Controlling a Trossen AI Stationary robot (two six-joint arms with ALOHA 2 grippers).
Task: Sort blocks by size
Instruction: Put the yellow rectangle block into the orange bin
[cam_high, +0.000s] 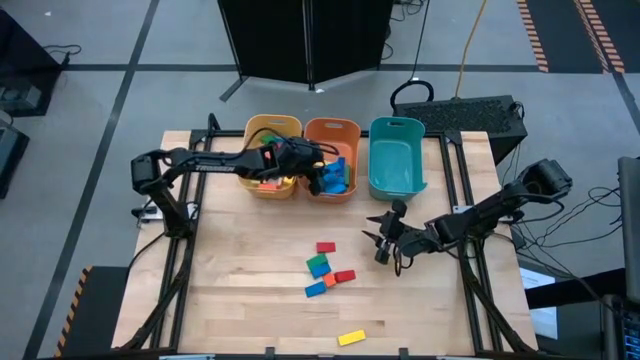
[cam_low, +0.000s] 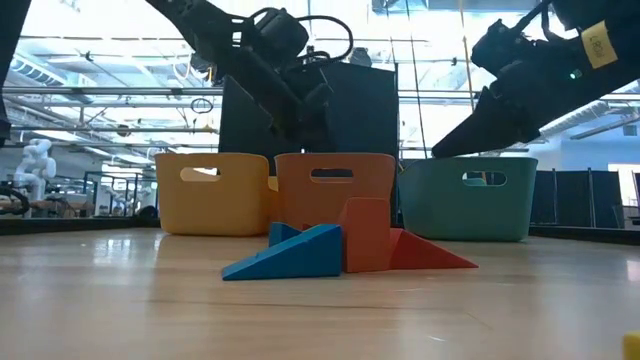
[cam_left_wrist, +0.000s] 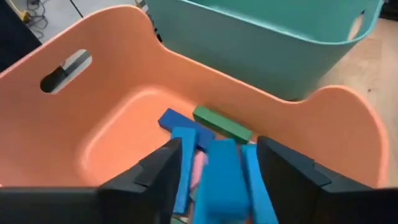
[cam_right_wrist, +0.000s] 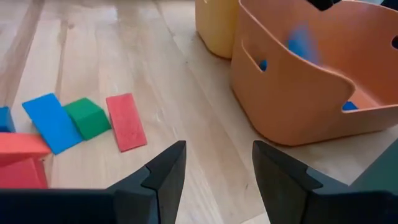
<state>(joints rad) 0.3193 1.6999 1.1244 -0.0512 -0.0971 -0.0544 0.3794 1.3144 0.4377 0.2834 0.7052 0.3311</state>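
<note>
My left gripper (cam_high: 325, 178) hangs open over the orange bin (cam_high: 318, 130). In the left wrist view a blue block (cam_left_wrist: 221, 177) shows between its fingers, apart from both. The right wrist view shows this block (cam_right_wrist: 303, 42) blurred in the air inside the bin. Blue, green and pink blocks (cam_left_wrist: 221, 123) lie on the bin's floor. My right gripper (cam_high: 384, 240) is open and empty above the table, right of a loose group of red, green and blue blocks (cam_high: 325, 268). A yellow block (cam_high: 351, 338) lies near the front edge. The yellow bin (cam_high: 262, 128) holds several blocks.
The teal bin (cam_high: 396, 128) stands right of the orange bin at the table's far edge. Bare wood lies left of the loose blocks and between them and the bins. In the low view the wedges (cam_low: 285, 258) stand in front of the bins.
</note>
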